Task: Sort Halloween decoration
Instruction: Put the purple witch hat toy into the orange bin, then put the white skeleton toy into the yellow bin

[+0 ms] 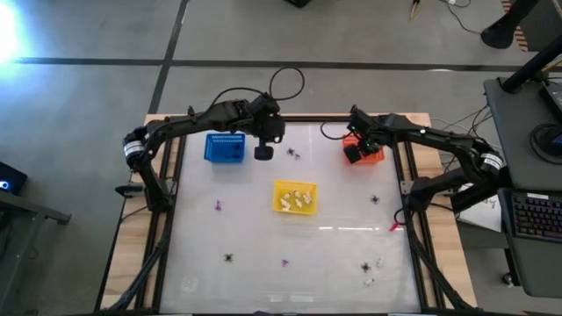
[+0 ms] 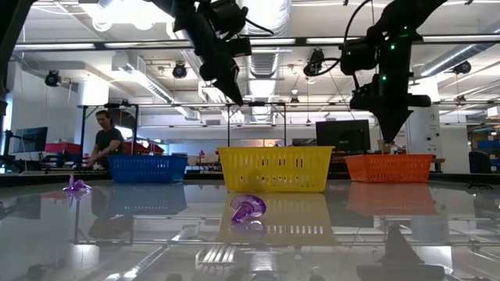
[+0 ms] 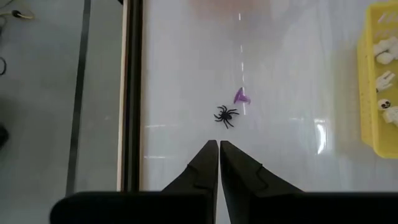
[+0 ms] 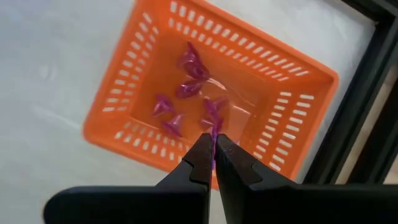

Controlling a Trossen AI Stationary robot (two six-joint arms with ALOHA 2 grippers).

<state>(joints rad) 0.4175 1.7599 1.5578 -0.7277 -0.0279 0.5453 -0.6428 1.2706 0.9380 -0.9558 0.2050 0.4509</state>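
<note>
My left gripper (image 3: 219,148) is shut and empty, up above the table beside the blue basket (image 1: 225,147). Just beyond its fingertips a black spider trinket (image 3: 226,116) and a purple trinket (image 3: 241,96) lie on the table. My right gripper (image 4: 214,142) hangs over the orange basket (image 4: 211,99) and is shut on a purple trinket (image 4: 214,132). Several purple trinkets (image 4: 186,87) lie on that basket's floor. The yellow basket (image 1: 294,197) at mid table holds white trinkets (image 3: 385,81). My right gripper pinches a purple trinket between its two fingertips; only a thin purple sliver (image 4: 214,127) shows in the gap. The fingers point down from above. The trinket is lifted clear, over the orange basket's near wall.
More trinkets lie scattered on the white table: purple ones (image 1: 218,206) (image 1: 284,262), black spiders (image 1: 229,258) (image 1: 376,199) (image 1: 365,267) and white ones (image 1: 379,261) near the front right. A person (image 2: 103,140) stands in the room beyond the table.
</note>
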